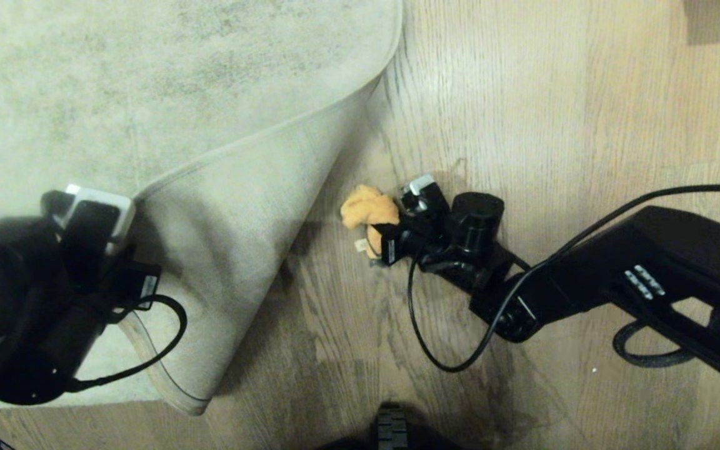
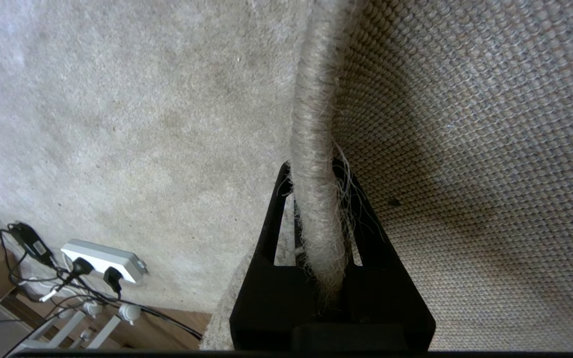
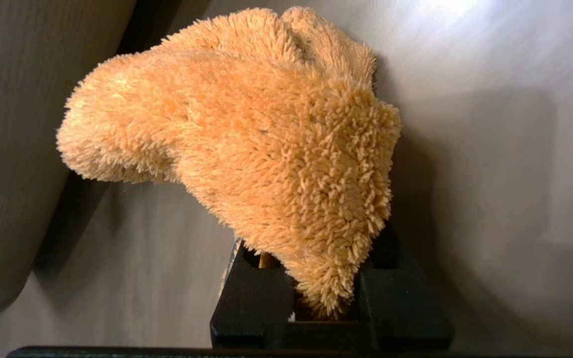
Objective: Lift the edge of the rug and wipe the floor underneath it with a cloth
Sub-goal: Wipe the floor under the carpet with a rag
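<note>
Power strip [image 2: 102, 258] with cables on rug [image 1: 116, 81]; folded flap [image 1: 241, 237] beside cloth [image 1: 369, 209].

The head camera looks steeply down on the floor [image 1: 522, 125], taking in both arms. The left wrist camera sits just behind the left tool [image 2: 316, 199], very close on the rug edge [image 2: 314, 149]. The right wrist camera sits equally close behind the right tool [image 3: 316, 278], filled by the cloth [image 3: 246, 139]; both also show from above.

cloth [image 1: 369, 211] on floor [image 1: 572, 144] | right of folded-back rug edge [image 1: 260, 139]
</note>
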Robot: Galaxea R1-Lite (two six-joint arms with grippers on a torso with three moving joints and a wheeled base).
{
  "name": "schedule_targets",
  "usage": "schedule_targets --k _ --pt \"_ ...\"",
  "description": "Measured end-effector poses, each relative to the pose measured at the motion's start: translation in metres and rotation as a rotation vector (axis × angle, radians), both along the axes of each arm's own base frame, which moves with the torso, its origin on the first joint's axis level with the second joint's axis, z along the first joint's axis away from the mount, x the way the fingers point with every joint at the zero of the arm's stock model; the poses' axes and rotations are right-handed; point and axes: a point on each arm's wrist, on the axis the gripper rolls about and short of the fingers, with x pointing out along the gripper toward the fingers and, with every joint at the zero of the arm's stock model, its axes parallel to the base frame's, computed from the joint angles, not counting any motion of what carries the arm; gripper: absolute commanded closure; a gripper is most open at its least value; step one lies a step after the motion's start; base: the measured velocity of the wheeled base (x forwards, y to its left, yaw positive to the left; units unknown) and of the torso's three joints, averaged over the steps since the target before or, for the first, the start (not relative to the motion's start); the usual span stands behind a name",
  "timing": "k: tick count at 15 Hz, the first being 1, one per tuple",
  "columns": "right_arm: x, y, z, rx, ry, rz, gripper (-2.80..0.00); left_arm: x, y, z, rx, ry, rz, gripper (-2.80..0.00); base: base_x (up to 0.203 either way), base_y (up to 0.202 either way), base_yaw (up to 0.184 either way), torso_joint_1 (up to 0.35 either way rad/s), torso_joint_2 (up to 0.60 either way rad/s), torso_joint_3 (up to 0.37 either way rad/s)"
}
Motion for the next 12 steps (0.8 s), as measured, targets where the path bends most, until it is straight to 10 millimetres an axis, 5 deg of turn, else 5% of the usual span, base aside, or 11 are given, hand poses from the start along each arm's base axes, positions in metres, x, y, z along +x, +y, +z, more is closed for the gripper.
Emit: schedule_targets --k 7,12 --pt "0.007 -0.039 0.065 0.034 -0.06 -0.098 0.0 0.0 0.0 -0.001 0.001 0.002 -0.001 0.0 0.0 0.0 0.0 0.0 0.0 0.0" --pt "-0.031 -0.022 0.048 -0.018 0.026 -0.021 0.0 -0.001 -0.004 0.0 0.001 -0.001 -0.019 0.0 0.0 0.0 0.0 0.0 0.0 0.0"
